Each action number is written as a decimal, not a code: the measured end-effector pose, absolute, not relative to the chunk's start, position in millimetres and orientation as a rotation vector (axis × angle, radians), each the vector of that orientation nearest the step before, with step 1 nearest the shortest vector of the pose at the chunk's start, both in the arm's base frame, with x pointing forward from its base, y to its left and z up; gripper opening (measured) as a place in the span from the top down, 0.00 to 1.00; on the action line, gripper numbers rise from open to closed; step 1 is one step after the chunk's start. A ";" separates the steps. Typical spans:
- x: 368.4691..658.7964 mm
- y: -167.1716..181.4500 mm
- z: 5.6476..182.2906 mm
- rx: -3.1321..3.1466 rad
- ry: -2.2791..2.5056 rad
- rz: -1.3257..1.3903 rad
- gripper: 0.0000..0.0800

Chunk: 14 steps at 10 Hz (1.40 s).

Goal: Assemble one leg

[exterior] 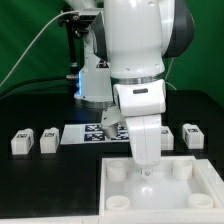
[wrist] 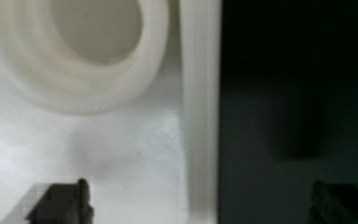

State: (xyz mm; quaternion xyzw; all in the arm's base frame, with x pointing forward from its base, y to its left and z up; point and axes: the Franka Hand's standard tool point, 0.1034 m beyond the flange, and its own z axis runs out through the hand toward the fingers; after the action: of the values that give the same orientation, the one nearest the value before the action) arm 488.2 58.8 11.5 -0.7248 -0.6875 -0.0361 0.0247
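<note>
Two legs (exterior: 20, 141) (exterior: 48, 139) lie on the black table at the exterior view's left. Two more lie at its right (exterior: 165, 133) (exterior: 192, 134). Each is a small white block with a tag. My gripper (exterior: 146, 172) hangs low over the far edge of the large white tray (exterior: 205, 200). In the wrist view my gripper (wrist: 202, 192) is open and empty. One dark finger (wrist: 60, 202) is over the tray floor (wrist: 105, 140) near a round socket (wrist: 87, 45), and the other finger (wrist: 345, 205) is over the dark table.
The marker board (exterior: 92, 133) lies on the table behind the tray, between the two pairs of legs. The tray has round corner sockets (exterior: 118, 173). A white robot base with a blue light (exterior: 78, 85) is at the back.
</note>
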 end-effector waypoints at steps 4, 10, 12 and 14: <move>488.0 58.2 11.0 -2.243 -2.125 -0.111 0.19; 483.2 70.5 45.7 -2.427 -1.961 -0.138 0.19; 476.2 101.0 71.9 -2.675 -1.601 -0.155 0.19; 468.1 131.3 79.8 -2.849 -1.221 -0.163 0.19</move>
State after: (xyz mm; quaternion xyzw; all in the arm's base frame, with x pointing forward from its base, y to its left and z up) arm 468.1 131.3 79.8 -0.9178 -0.3932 -0.0524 0.0188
